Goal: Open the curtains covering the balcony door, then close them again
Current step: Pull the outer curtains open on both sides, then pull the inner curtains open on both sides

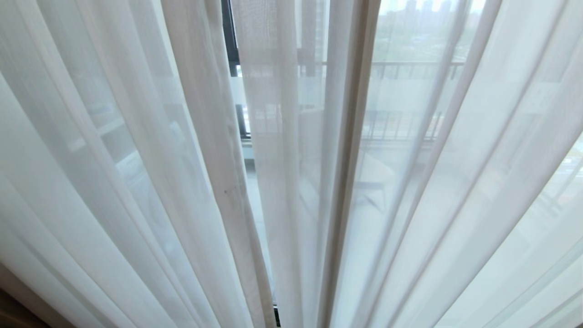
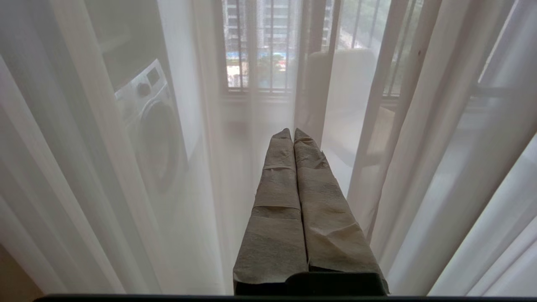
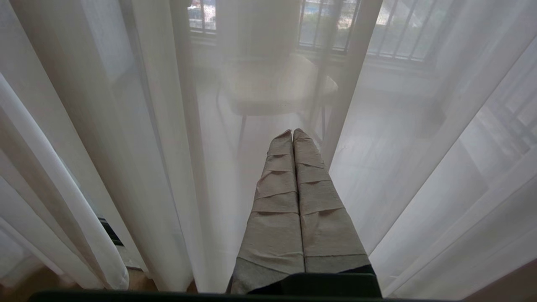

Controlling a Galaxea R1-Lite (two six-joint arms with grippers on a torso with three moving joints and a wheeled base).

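White see-through curtains [image 1: 136, 182] hang in long pleats across the whole head view, drawn over the balcony door [image 1: 230, 45], whose black frame shows in a narrow gap between two panels. Neither arm appears in the head view. My left gripper [image 2: 293, 132] is shut, its tape-wrapped fingers pressed together with nothing between them, pointing at the curtains [image 2: 419, 147] just in front. My right gripper [image 3: 292, 132] is shut and empty too, facing the curtains [image 3: 138, 147] the same way. The heavy cream layer is not in view.
Through the fabric I make out a washing machine [image 2: 153, 121] on the balcony, a chair [image 3: 272, 84] and a railing with bars [image 1: 410, 68]. A strip of brown floor [image 1: 18, 314] shows at the lower left.
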